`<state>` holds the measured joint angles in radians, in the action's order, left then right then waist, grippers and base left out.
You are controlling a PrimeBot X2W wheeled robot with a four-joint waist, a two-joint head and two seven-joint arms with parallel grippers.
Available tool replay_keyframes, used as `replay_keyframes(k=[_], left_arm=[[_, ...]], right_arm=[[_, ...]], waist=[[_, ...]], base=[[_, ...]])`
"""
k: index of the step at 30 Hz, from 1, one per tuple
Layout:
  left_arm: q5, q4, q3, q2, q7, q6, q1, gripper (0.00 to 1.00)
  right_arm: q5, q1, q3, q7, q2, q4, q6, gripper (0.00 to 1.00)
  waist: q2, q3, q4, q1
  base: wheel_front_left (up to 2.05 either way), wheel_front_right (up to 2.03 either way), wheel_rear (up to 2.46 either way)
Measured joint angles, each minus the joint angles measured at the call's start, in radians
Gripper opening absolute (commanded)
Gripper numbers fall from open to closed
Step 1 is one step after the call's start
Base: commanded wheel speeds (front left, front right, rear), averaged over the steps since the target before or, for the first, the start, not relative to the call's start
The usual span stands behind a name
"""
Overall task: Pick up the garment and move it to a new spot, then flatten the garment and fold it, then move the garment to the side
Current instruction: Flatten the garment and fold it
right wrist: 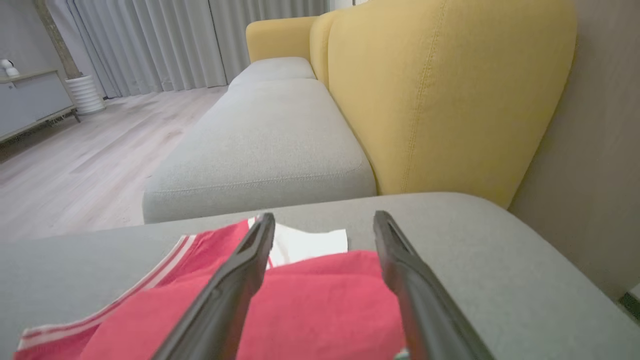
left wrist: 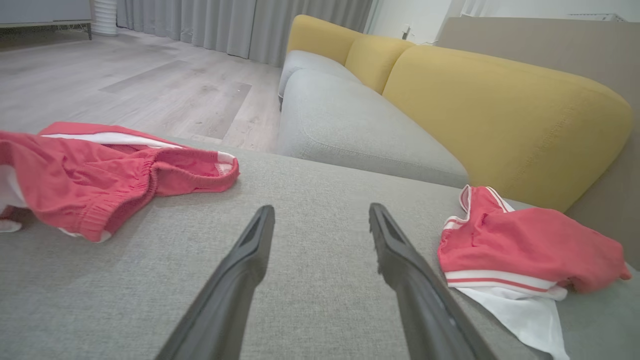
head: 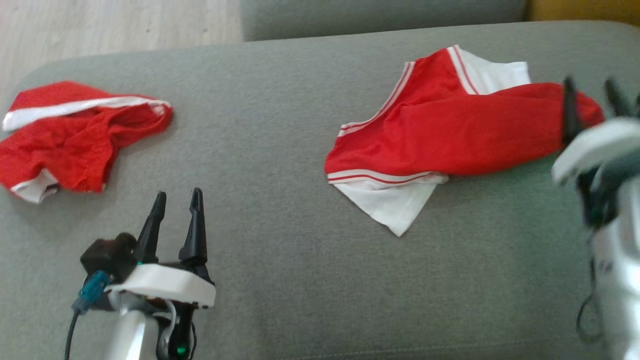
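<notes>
Grey cushion (head: 280, 280) fabric is spread across the head view, with pale wooden floor (head: 100, 30) seen at 11 o'clock and a yellow sofa back (left wrist: 500, 110) seen from the left wrist. A red-and-white garment (head: 450, 135) is laid loosely folded at 2 o'clock, one white corner pointed toward 6 o'clock. A second red garment (head: 75, 135) is bunched at 9 o'clock, well apart from it. The left gripper (head: 178, 194) is held at 7 o'clock over bare cushion, its fingers parted with nothing between them. The right gripper (head: 592, 100), blurred at 3 o'clock, is placed at the garment's right end. From the right wrist its fingers (right wrist: 240, 280) are seen spread wide over the red cloth, with nothing clasped.
</notes>
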<state>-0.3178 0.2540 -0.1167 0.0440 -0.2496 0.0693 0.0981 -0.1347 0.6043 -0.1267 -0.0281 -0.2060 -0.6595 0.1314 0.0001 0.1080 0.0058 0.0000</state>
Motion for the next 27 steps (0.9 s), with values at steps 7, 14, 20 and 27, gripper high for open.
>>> replay_keyframes(k=[7, 14, 20, 27], left_arm=[[0.006, 0.005, -0.029, 0.023, 0.016, 0.023, -0.001, 1.0], [-0.134, 0.014, -0.199, 0.115, 0.37, 0.055, 0.221, 1.0], [-0.424, 0.049, -0.394, 0.252, 0.694, 0.055, 0.485, 1.0], [-0.557, 0.159, -0.541, 0.336, 0.781, 0.055, 0.663, 1.0]], right_arm=[[-0.109, -0.186, 0.074, 0.044, 0.022, 0.17, 0.0, 1.0], [-0.166, -0.216, 0.099, 0.083, 0.04, 0.276, 0.0, 1.0], [-0.189, -0.226, 0.135, 0.107, 0.078, 0.324, 0.0, 1.0], [-0.209, -0.222, 0.164, 0.135, 0.102, 0.338, 0.0, 1.0]], waist=[[0.0, -0.016, -0.047, 0.0], [0.0, 0.005, -0.083, 0.0], [0.0, 0.062, -0.134, 0.0], [0.0, 0.146, -0.223, 0.0001]], base=[[0.0, 0.0, 0.0], [0.0, 0.0, 0.0], [0.0, 0.0, 0.0], [0.0, 0.0, 0.0]])
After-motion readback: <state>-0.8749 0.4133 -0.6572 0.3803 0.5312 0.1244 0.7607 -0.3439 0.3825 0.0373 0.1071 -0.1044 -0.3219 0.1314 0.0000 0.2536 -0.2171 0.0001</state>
